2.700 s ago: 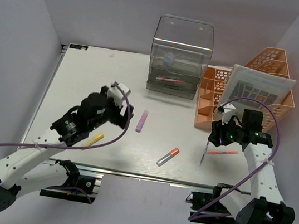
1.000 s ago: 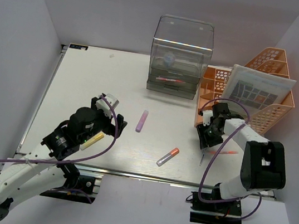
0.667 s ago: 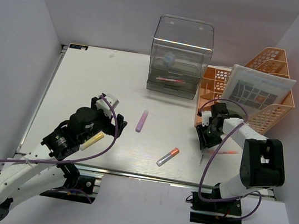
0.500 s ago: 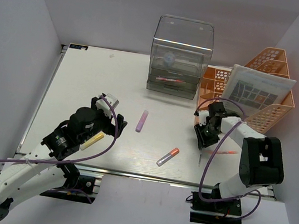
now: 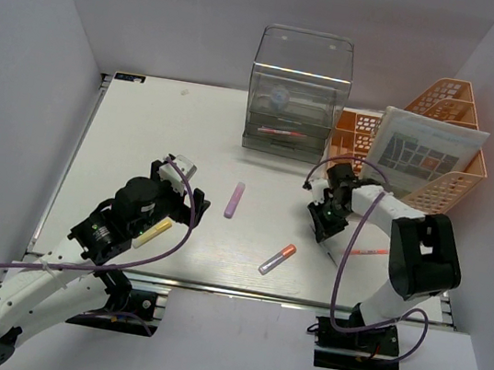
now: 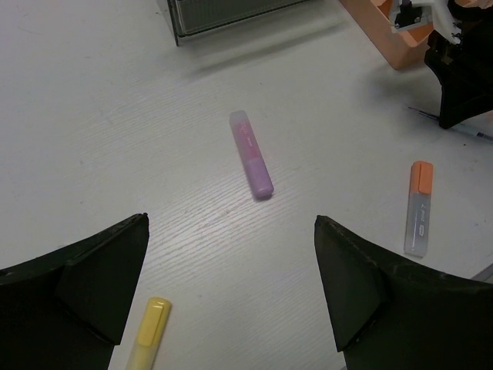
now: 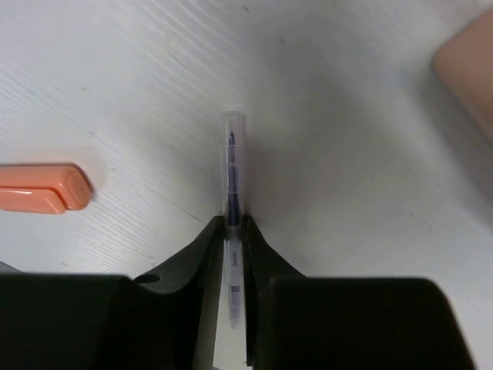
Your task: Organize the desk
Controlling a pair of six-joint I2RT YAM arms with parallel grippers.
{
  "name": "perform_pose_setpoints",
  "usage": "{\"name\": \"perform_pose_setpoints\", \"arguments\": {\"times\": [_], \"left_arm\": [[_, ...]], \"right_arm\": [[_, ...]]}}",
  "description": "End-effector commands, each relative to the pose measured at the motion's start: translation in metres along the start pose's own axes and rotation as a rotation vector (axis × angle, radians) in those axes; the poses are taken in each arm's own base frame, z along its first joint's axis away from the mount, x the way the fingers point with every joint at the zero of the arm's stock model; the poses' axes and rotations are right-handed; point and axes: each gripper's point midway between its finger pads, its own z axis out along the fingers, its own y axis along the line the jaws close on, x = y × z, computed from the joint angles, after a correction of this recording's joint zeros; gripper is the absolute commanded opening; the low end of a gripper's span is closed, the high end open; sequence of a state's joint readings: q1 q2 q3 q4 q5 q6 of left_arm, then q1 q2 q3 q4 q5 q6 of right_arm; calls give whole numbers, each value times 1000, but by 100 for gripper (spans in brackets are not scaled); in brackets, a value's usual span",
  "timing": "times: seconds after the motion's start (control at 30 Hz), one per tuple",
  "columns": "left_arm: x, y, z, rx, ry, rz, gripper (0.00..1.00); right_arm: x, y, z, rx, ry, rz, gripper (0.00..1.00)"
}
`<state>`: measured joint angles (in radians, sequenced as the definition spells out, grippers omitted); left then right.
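Tidying under way, one item in hand

The desk (image 5: 145, 123) fills the top view, a white top running from the arm bases to the back wall, with its loose clutter gathered in the near middle. At the back stands the clear drawer box (image 5: 298, 90). To its right is the orange mesh rack (image 5: 439, 177), with a printed sheet (image 5: 424, 151) propped against it. Both look like the homes stray items are meant to reach, which would explain why they sit out of the working area.

The left gripper (image 6: 231, 223) hangs well above the near left part of the desk, spread wide with nothing in it, seemingly placed to choose among the markers ahead. The right gripper (image 7: 233, 225) is down just in front of the rack, jaws pressed narrow on a clear pen (image 7: 231, 154). It pinches the pen near its middle, probably so it can be lifted away. Whether the barrel touches the surface I cannot tell.

Of the loose pieces, the purple highlighter (image 6: 252, 154) lies in the centre, apart from everything. The orange-capped marker (image 6: 418, 208) lies nearer the front edge, and the yellow highlighter (image 6: 146, 333) is just beside the left gripper. A slim orange pen (image 5: 369, 252) lies to the right of the right gripper. Most of the sorting looks undone.
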<state>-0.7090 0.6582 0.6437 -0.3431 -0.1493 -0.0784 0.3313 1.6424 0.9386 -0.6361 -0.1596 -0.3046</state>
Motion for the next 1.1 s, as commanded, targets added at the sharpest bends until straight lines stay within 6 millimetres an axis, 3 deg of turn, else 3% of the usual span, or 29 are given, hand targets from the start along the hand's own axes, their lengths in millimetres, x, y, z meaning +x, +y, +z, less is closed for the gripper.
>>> {"name": "perform_pose_setpoints", "arguments": {"times": [0.0,0.13,0.2,0.37,0.4,0.47,0.5,0.57,0.6,0.73,0.9,0.97,1.07], "left_arm": [[1,1,1,-5,-5,4,98],[2,2,2,-10,-1,5,98],[2,2,2,-12,-1,6,98],[1,4,1,-19,-8,4,98],[1,4,0,-21,-9,5,98],[0,4,1,-20,-12,6,98],[0,4,1,-20,-12,4,98],[1,4,2,-21,-8,7,98],[2,5,2,-25,-7,7,98],[4,7,3,-36,-1,8,98],[8,12,5,-68,10,10,98],[10,14,6,-81,16,14,98],[12,16,8,-91,28,16,98]], "right_arm": [[5,12,16,-68,50,-31,17],[-12,13,12,-91,50,-56,5],[-33,16,2,-111,8,-83,3],[-75,21,-40,-120,-92,-189,1],[-99,18,-59,-74,-153,-263,2],[-117,18,-78,-31,-193,-348,2],[-140,14,-98,16,-250,-432,1],[-159,22,-114,40,-281,-525,2],[-180,24,-130,71,-331,-597,2],[-228,39,-154,163,-418,-794,1],[-284,29,-167,415,-512,-979,1],[-297,23,-169,480,-516,-1021,2],[-309,14,-155,536,-506,-1071,2]]}}
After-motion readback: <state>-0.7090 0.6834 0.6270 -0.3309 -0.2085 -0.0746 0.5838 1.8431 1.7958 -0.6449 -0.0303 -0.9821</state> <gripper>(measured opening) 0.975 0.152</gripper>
